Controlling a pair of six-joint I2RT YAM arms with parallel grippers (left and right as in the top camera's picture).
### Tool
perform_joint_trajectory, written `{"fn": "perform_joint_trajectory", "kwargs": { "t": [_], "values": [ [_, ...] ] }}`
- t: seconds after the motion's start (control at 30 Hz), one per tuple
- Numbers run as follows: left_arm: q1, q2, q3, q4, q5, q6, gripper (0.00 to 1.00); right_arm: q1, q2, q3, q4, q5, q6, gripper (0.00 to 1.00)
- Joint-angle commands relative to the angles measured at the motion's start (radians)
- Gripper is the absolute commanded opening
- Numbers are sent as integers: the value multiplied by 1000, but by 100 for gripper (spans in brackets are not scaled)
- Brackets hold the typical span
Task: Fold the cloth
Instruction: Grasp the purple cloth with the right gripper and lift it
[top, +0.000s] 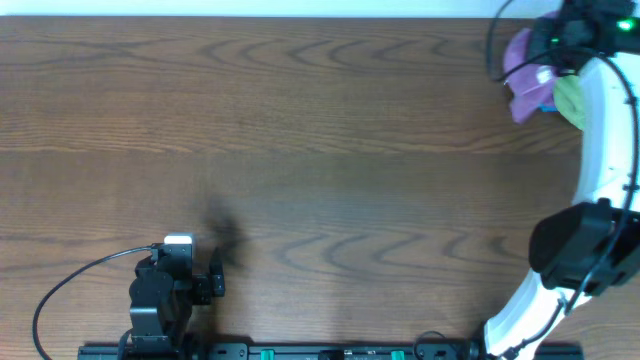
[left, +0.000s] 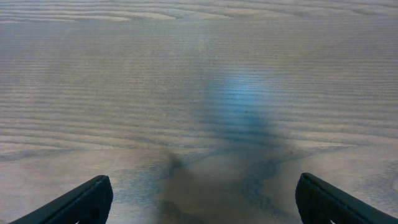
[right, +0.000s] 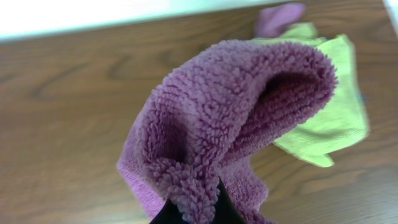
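My right fingers are pinched tight on a fold of the lilac terry microfibre cloth. The fuzzy fabric humps up over them and droops to either side, so I read it as lifted by one gathered bit rather than by a clean corner. From overhead, that puts the cloth at the far right corner of the brown wood-grain worktop, bunched under the right arm and nowhere near flat. I judge the grip is there to carry it off the yellow-green microfibre cloth, which lies just beside and partly beneath it, towards the middle where there is room to spread it. Folding proper hasn't begun. My left fingers stand wide apart with nothing between them, low over bare wood near the front edge on the left and well apart from the cloth. I'd say they are parked out of the way until a second corner needs taking. The count is two arms, one lilac cloth in hand and one yellow-green cloth. A purple scrap shows beyond the green one, and I cannot tell whether it is the same cloth's tail or another piece.
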Motion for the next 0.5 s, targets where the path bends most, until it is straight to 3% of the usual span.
{"fn": "perform_joint_trajectory", "kwargs": {
  "t": [0.0,0.27,0.47],
  "values": [
    [-4,-6,-11,-29,-10,7,95,86,-15,11,-23,-2,-1,1],
    [-4,-6,-11,-29,-11,7,95,267,-26,11,-104,-40,1,1],
    [-4,-6,-11,-29,-11,7,95,269,-74,11,-206,-81,-13,1]
  ]
}}
